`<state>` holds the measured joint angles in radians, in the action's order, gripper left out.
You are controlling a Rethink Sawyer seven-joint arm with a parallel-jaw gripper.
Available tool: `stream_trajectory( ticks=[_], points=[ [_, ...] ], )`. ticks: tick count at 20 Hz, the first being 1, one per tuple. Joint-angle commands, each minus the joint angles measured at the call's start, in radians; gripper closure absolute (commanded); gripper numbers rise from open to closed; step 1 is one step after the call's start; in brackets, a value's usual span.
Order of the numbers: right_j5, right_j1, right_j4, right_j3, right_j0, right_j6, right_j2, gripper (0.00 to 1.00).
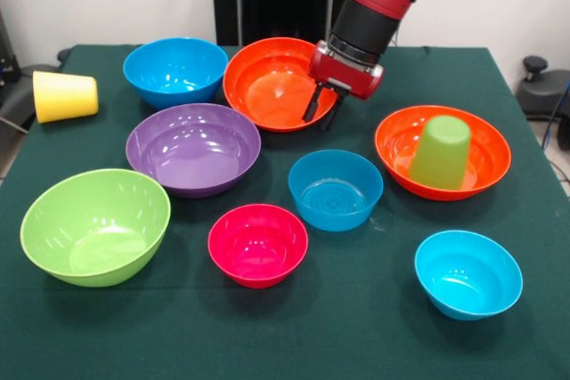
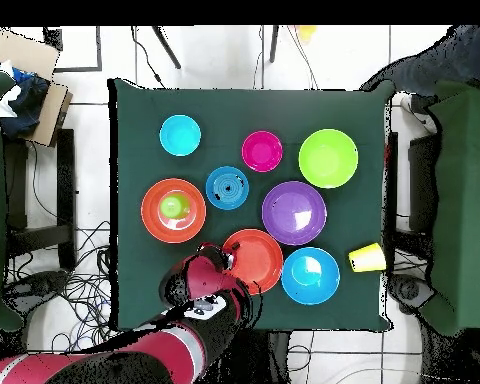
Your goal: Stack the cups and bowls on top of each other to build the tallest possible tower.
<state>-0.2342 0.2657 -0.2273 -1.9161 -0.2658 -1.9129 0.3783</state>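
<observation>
My gripper (image 1: 320, 109) is open, its fingertips on either side of the right rim of the far orange bowl (image 1: 267, 86), which rests on the table; it shows in the overhead view too (image 2: 259, 262). The light green cup (image 1: 441, 150) stands upside down inside the second orange bowl (image 1: 396, 144). The yellow cup (image 1: 64, 96) lies on its side at the table's left edge. The purple (image 1: 193, 149), lime green (image 1: 95, 226), pink-red (image 1: 258, 245), two blue (image 1: 175, 70) (image 1: 336, 189) and small cyan (image 1: 468, 273) bowls stand apart, upright. No tower shows.
The table (image 1: 374, 335) has a dark green cloth. The arm (image 2: 134, 360) reaches in over the table's edge. Chairs and cables surround the table, and a cardboard box (image 2: 29, 60) sits beyond one corner.
</observation>
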Motion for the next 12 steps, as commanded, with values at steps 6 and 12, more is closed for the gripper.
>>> stream_trajectory(
  ticks=[6, 12],
  points=[
    [0.088, -0.042, -0.065, 0.120, -0.002, -0.157, -0.144, 1.00],
    [0.232, 0.097, -0.053, 0.025, -0.025, -0.157, -0.129, 1.00]
  ],
)
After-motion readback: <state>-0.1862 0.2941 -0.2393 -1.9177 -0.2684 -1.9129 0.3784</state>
